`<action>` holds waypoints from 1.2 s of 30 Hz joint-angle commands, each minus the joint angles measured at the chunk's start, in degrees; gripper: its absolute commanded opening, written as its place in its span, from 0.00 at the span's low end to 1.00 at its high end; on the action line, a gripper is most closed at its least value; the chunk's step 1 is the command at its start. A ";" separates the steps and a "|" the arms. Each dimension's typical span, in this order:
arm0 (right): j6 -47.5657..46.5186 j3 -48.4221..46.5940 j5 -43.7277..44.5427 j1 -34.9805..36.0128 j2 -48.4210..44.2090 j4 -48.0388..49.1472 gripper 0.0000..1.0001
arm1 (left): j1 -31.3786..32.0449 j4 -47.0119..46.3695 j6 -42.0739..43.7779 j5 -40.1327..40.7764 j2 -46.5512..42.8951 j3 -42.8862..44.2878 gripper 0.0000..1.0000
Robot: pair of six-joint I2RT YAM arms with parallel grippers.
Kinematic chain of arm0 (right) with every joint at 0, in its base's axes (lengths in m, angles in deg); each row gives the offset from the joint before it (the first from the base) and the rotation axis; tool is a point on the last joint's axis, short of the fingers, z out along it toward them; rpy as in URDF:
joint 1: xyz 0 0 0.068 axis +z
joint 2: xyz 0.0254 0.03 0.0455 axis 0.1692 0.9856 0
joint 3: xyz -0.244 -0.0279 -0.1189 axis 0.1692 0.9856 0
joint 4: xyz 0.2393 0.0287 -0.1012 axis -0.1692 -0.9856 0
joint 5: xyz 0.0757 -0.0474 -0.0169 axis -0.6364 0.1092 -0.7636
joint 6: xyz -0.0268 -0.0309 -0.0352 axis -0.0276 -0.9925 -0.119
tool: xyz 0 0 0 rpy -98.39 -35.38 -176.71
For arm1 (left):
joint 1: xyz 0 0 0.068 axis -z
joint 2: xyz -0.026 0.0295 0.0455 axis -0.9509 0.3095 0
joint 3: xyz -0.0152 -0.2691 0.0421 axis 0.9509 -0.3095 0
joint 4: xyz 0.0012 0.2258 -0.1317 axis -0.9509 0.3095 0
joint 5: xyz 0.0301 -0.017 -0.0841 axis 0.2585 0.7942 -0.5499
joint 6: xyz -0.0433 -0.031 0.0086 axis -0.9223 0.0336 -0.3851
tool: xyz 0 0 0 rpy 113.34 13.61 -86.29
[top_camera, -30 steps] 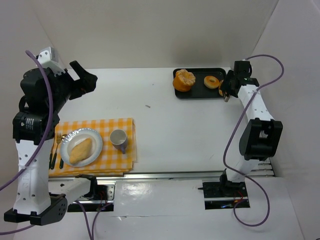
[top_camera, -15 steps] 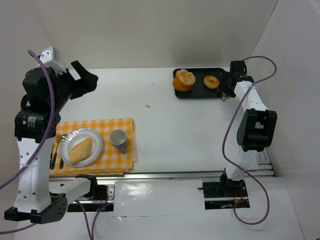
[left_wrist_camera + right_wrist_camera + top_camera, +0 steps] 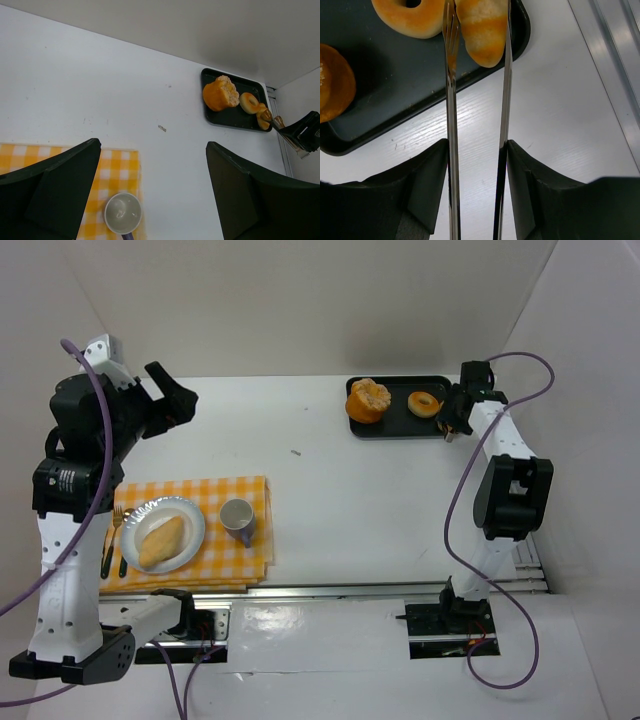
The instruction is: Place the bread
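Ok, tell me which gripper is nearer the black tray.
Right. The right gripper is at the tray's right end, its tongs reaching over the rim. The left gripper hangs open far to the tray's left.

Four pieces of bread are in sight. Three are at the one black tray (image 3: 398,424): one large round bun (image 3: 368,400), one bagel (image 3: 424,402) and one small roll (image 3: 482,35). The small roll sits between the tips of the single pair of metal tongs (image 3: 451,130). The fourth piece, one oblong roll (image 3: 163,540), lies on the one round plate (image 3: 192,516). There is one mug (image 3: 237,517), one yellow-and-white checked cloth (image 3: 235,555) and one white counter (image 3: 330,500) beneath everything. Beside the plate lies one fork (image 3: 116,525). Next to it is dark cutlery (image 3: 106,558), either one piece or two; the view does not show which.
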 commanded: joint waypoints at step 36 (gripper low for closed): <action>-0.83 -0.93 -17.25 43.27 -18.44 5.14 0.00 | -0.36 -1.49 0.32 1.40 -1.97 0.19 1.00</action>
